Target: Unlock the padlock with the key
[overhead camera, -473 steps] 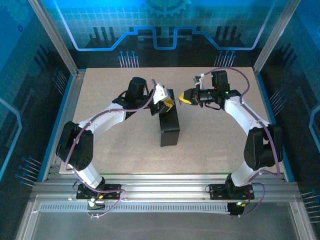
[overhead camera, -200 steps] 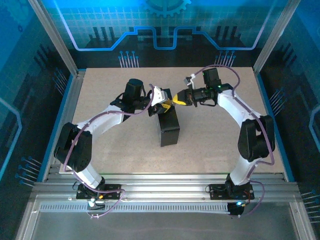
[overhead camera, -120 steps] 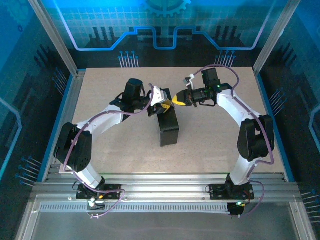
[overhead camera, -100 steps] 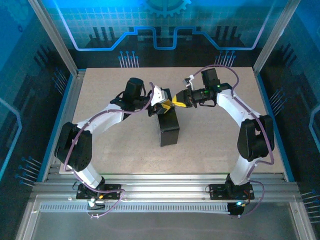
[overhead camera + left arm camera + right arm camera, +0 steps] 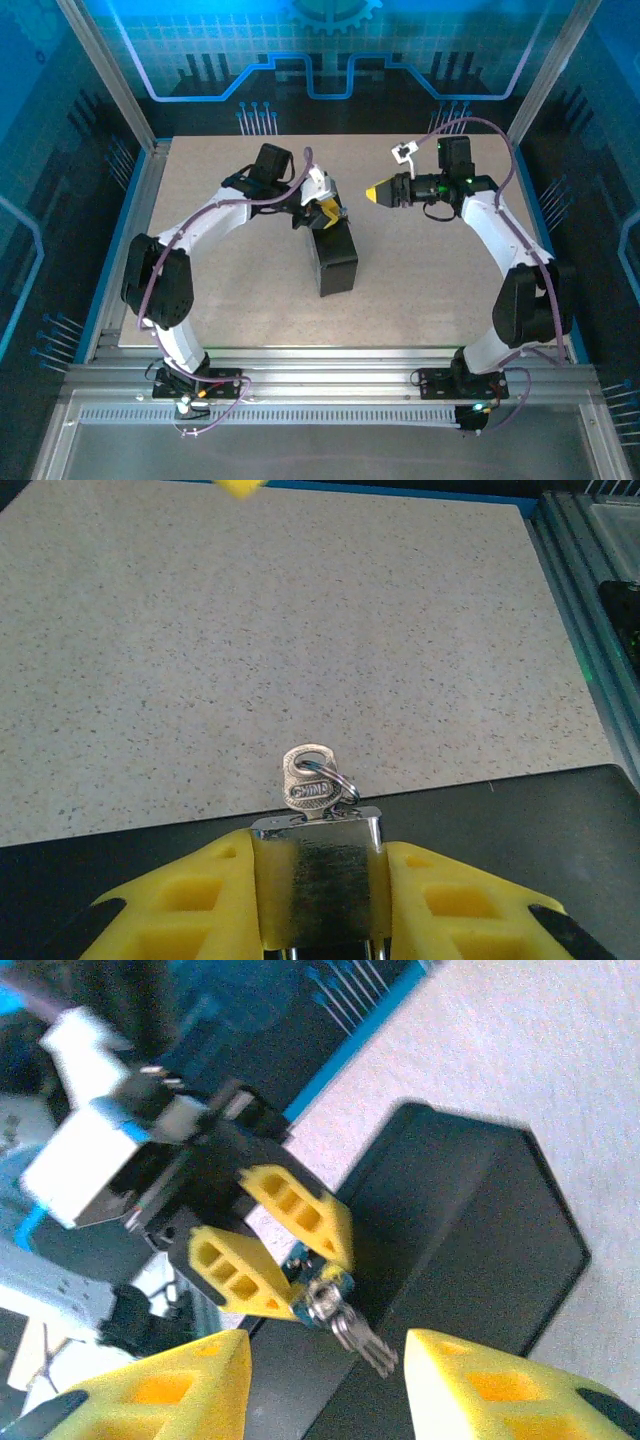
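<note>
A big, flat, speckled beige table (image 5: 250, 290) lies under two white robot arms. A dark box with straight sides (image 5: 336, 262) stands near the middle of the table.

The left gripper (image 5: 328, 212) with its yellow fingers hangs over the far end of the box. The left wrist view shows its fingers (image 5: 190, 895) squeezed onto a tiny silver metal padlock (image 5: 318, 865), one finger on each side.

The right gripper (image 5: 374, 193) is off to the right of the box and points at the left gripper, a little way apart. Its own camera shows its yellow fingers (image 5: 490, 1385) spread wide with nothing between them.

A small silver key (image 5: 308, 780) sticks out of the end of the padlock, away from the left gripper. A little wire ring (image 5: 338, 780) hangs through the key's head.
</note>
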